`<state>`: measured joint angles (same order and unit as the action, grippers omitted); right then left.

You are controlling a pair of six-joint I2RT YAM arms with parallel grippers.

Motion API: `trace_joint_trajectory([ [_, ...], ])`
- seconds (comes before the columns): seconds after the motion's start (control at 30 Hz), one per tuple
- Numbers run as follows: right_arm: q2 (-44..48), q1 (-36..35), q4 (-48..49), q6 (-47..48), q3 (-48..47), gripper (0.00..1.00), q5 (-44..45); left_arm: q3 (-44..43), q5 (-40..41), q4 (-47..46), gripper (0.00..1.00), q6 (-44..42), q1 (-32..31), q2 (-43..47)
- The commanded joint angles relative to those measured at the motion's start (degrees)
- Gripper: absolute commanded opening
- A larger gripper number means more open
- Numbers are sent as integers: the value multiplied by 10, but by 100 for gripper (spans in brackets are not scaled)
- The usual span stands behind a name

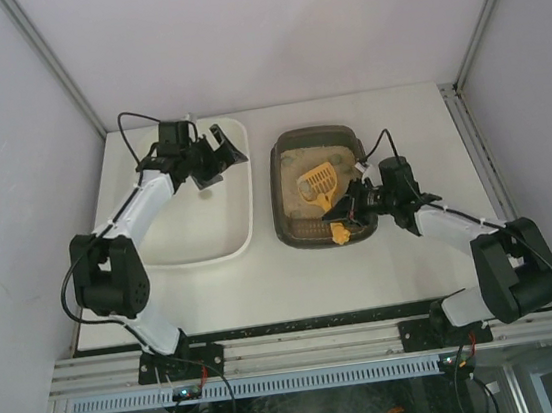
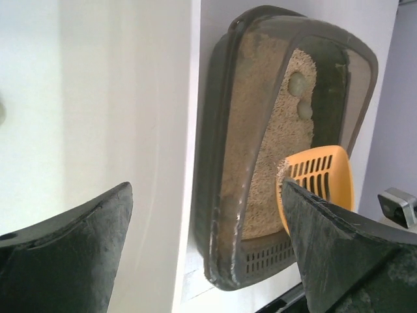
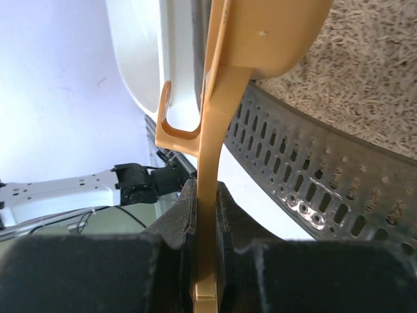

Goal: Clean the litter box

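The dark grey-brown rectangular plastic litter box point(image 1: 279, 201), holding beige sandy litter, sits on the white table point(image 1: 365, 276) at 3 o'clock from the cream-white rectangular plastic tub point(image 1: 249, 232). The right gripper point(image 1: 347, 213) pinches the handle of an orange slotted plastic scoop point(image 1: 320, 183). The scoop's head lies over the litter and its handle runs toward 5 o'clock. The left gripper point(image 1: 224, 152), spread wide, hangs over the tub's 1 o'clock corner.

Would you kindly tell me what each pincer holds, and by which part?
The right pincer grips the yellow scoop by its flat handle; the left pincer is open and holds nothing.
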<state>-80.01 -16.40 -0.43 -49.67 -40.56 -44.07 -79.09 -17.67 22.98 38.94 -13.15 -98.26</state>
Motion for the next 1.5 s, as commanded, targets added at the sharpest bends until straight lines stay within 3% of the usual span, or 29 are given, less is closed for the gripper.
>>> trace_joint_trajectory([
  [0.0,32,4,307,-101,56,0,-50,27,25,16,100,-65,1,54],
  [0.1,16,9,438,-153,96,0,-66,34,38,22,100,-73,3,66],
  [0.17,-13,20,599,-221,138,0,-74,38,47,24,100,-77,4,72],
  [0.23,-60,29,819,-308,189,0,-56,43,53,27,100,-80,5,76],
  [0.27,-82,35,860,-332,199,0,-49,46,56,27,100,-82,5,78],
  [0.37,-115,32,866,-321,196,0,-63,51,64,32,100,-89,5,79],
  [0.57,-88,46,865,-299,215,0,-31,53,71,44,100,-96,6,83],
  [0.93,-150,20,865,-332,198,0,-36,50,61,43,100,-85,5,85],
  [1.03,-155,50,866,-334,218,0,-12,49,57,48,100,-86,5,87],
  [1.17,-181,4,859,-350,174,0,-39,53,55,48,100,-90,5,94],
  [1.33,-198,39,865,-372,180,0,-17,31,59,64,100,-104,5,97],
  [1.47,-213,-9,849,-376,133,0,-44,16,65,69,100,-119,5,111],
])
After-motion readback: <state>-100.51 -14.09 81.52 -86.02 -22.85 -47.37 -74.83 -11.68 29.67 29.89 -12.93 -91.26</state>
